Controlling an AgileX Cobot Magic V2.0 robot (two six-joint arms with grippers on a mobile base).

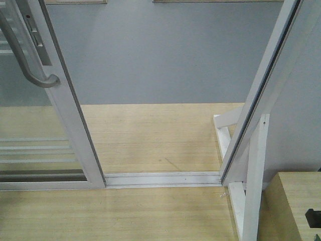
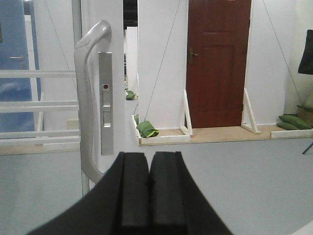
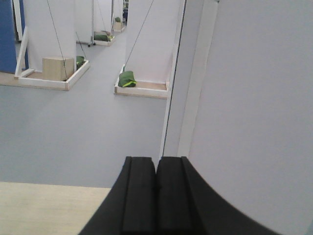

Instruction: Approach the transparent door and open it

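The transparent door (image 1: pixel 45 150) stands at the left of the front view, slid aside, with its white frame, thin white bars, curved grey handle (image 1: pixel 22 55) and lock plate (image 1: pixel 36 37). An open gap lies between it and the white frame post (image 1: pixel 261 95) on the right. In the left wrist view the handle (image 2: pixel 88 98) and lock plate (image 2: pixel 106 103) are just left of and beyond my left gripper (image 2: pixel 148 159), which is shut and empty. My right gripper (image 3: pixel 156 164) is shut and empty beside the white wall panel (image 3: pixel 254 122).
A white floor track (image 1: pixel 160 178) crosses the wooden threshold. White braces (image 1: pixel 251 191) and a wooden box (image 1: pixel 296 206) stand at the right. Beyond lie grey floor, a brown door (image 2: pixel 217 63), white panels and green sandbags (image 2: pixel 146 129).
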